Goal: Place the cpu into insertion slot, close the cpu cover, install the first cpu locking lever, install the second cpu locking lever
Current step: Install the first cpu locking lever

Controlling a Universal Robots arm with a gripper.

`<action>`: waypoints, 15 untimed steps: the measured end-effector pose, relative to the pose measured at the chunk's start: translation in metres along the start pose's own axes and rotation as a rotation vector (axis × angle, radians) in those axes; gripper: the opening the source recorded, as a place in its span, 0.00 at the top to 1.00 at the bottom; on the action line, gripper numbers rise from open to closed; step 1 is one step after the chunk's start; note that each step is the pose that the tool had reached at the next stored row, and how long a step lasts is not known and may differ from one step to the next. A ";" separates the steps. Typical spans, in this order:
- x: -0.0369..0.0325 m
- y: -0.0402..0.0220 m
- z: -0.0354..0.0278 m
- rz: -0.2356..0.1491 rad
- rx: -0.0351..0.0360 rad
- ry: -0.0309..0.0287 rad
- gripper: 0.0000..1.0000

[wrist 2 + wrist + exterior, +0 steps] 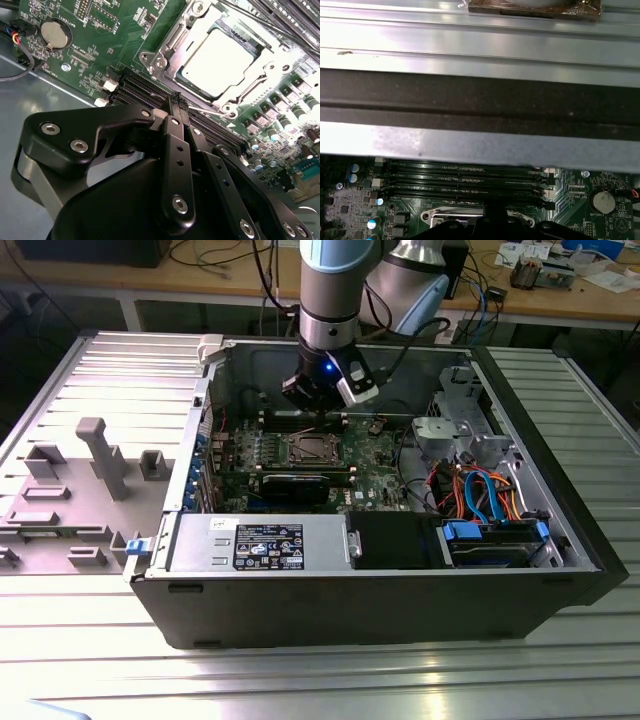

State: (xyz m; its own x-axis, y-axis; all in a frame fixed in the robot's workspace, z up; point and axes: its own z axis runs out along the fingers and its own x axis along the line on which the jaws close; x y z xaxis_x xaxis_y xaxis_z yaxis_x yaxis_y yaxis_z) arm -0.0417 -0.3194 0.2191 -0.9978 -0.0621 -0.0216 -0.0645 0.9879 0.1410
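The gripper (177, 99), fingers closed together, hangs over the memory slots (135, 90) beside the cpu cover (170, 40), perhaps touching a thin lever (207, 110). The cpu (220, 57) sits in the insertion slot (306, 448). The case wall (250, 370) stands close behind. The label (268, 545) is too small to read.

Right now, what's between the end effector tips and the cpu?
In the second wrist view, the cpu cover rim lies between the end effector and the cpu; memory slots run under the tips.
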 end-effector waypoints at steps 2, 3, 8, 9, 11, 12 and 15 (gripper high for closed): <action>-0.0009 -0.0003 0.0013 0.000 0.0008 0.0000 0.89; -0.0017 -0.0005 0.0030 0.000 0.0013 0.0002 0.89; -0.0029 -0.0012 0.0070 0.000 0.0015 0.0002 0.89; -0.0029 -0.0013 0.0071 0.000 0.0016 0.0003 0.89; -0.0030 -0.0012 0.0073 0.000 0.0013 0.0001 0.89; -0.0030 -0.0013 0.0075 0.000 0.0013 0.0001 0.89; -0.0030 -0.0013 0.0078 0.000 0.0013 0.0001 0.89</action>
State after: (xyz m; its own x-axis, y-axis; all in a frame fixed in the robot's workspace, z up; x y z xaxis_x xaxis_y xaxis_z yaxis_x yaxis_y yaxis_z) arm -0.0386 -0.3194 0.2112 -0.9978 -0.0620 -0.0215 -0.0644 0.9881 0.1397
